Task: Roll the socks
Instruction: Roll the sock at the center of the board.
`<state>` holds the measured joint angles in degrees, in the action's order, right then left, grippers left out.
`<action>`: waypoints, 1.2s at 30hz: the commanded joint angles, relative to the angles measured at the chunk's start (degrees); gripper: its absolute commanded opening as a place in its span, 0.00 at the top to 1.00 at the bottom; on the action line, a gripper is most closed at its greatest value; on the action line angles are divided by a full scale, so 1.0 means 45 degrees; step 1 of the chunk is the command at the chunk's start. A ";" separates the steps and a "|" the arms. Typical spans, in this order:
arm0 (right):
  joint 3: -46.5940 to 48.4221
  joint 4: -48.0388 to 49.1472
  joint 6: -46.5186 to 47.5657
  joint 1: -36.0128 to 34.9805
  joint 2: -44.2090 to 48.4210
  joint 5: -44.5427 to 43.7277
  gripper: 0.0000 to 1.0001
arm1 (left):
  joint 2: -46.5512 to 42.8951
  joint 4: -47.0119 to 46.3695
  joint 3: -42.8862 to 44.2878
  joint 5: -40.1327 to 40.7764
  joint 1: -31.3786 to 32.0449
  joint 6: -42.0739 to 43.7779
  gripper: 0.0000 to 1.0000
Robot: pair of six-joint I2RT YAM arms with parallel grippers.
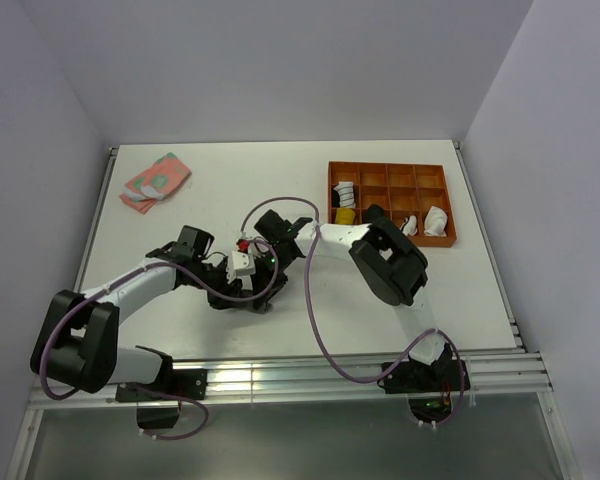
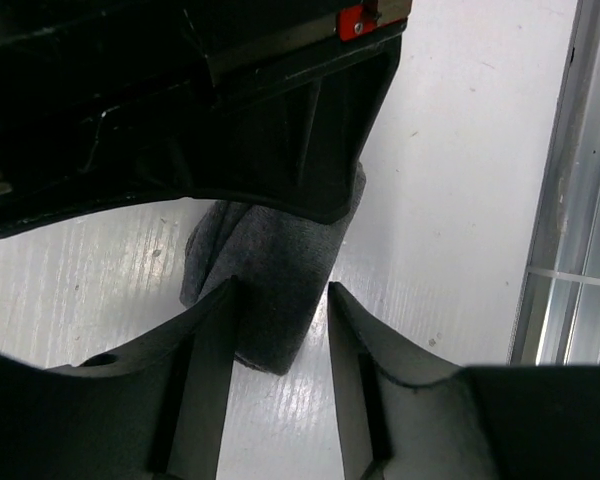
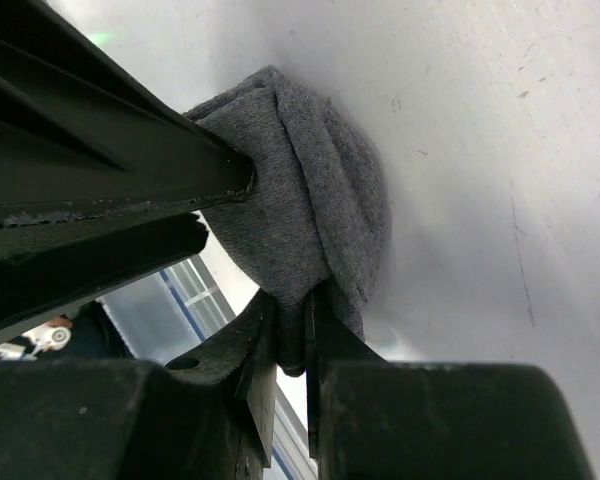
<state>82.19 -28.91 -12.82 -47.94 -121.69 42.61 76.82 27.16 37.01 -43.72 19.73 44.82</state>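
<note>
One grey sock [image 2: 280, 250], one left claw [image 2: 282, 292] still open over it, one right claw [image 3: 292, 312] pinching its edge.

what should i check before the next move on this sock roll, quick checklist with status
1. Grip of right end effector on grey sock: ok, its fingers are pinched on a fold.
2. Grip of left end effector: not yet, there is still an open gap between its fingers.
3. Sock bunched into a roll: ok, layered folds show in the right wrist view.
4. Whether the striped sock is inside the roll: cannot tell, none shows at the fingers.
5. Clearance between the two arms: cannot tell, they crowd the same bundle.
6. Free compartment in orange tray: ok, several look empty.
</note>
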 commanded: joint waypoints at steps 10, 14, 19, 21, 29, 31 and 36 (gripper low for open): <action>-0.0101 -0.0120 -0.0120 0.0146 -0.0556 -0.0407 0.89 | 0.1601 -0.0429 0.0798 -0.0381 0.0089 -0.0780 0.67; -0.0393 0.0348 -0.0471 0.0127 -0.0322 -0.0679 0.79 | 0.1913 -0.0351 0.0779 -0.0167 0.0109 -0.0876 0.78; -0.1642 0.2082 -0.1642 0.0127 0.0712 -0.1886 0.64 | 0.2187 -0.0293 0.0720 0.0145 0.0109 -0.0995 0.90; -0.2342 0.2612 -0.2012 0.0107 0.1317 -0.2358 0.62 | 0.2343 -0.0428 0.0739 0.0360 0.0109 -0.1169 0.92; -0.4824 0.5503 -0.3361 0.0107 0.3641 -0.4076 0.53 | 0.3553 0.0644 0.1520 0.0537 0.0070 -0.0683 0.98; -0.5820 0.6360 -0.3810 0.0088 0.4497 -0.4662 0.52 | 0.3749 0.0937 0.1774 0.0498 0.0070 -0.0546 0.99; -0.8632 0.8920 -0.4963 -0.0088 0.6492 -0.6396 0.51 | 0.3984 0.1406 0.2106 0.0517 0.0069 -0.0390 1.00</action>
<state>48.27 2.61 -31.35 -47.81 -97.73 22.79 92.51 30.35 46.81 -47.31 19.86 39.94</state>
